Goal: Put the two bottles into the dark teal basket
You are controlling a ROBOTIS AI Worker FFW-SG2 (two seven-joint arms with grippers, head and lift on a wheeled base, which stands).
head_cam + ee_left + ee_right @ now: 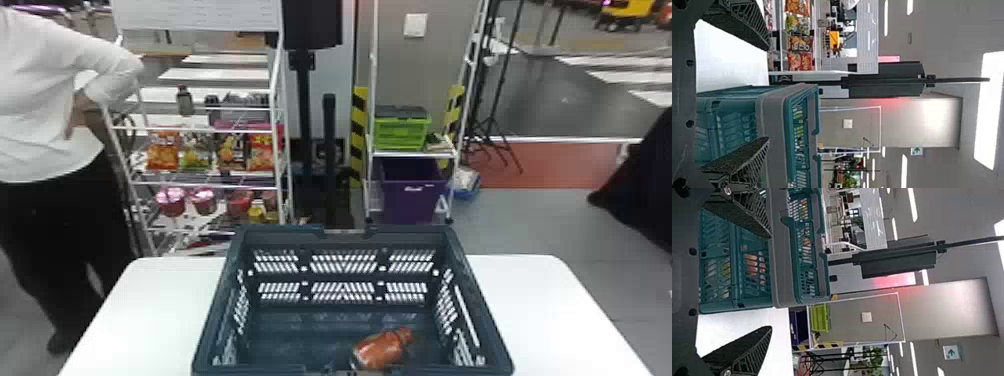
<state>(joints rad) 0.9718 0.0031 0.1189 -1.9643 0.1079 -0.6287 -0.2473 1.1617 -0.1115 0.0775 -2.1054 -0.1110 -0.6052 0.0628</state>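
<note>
The dark teal basket (287, 232) stands upright on the white table. An orange-brown bottle (382, 349) lies on its side on the basket floor, right of the middle and close to the near wall, which hides part of the floor. In the left wrist view, my left gripper (768, 93) is open with nothing held, at the near side of the basket (734, 123). My right gripper (770, 282) is also open and holds nothing; the right wrist view has it by the basket (781, 262), whose slots let orange and yellowish patches through, not clear enough to name.
White tabletop (530, 310) extends on both sides of the basket. Behind the table stand a rack with snack bags (162, 150) and another rack holding a green crate (402, 131) above a purple bin (412, 192). A black stand rises between the racks.
</note>
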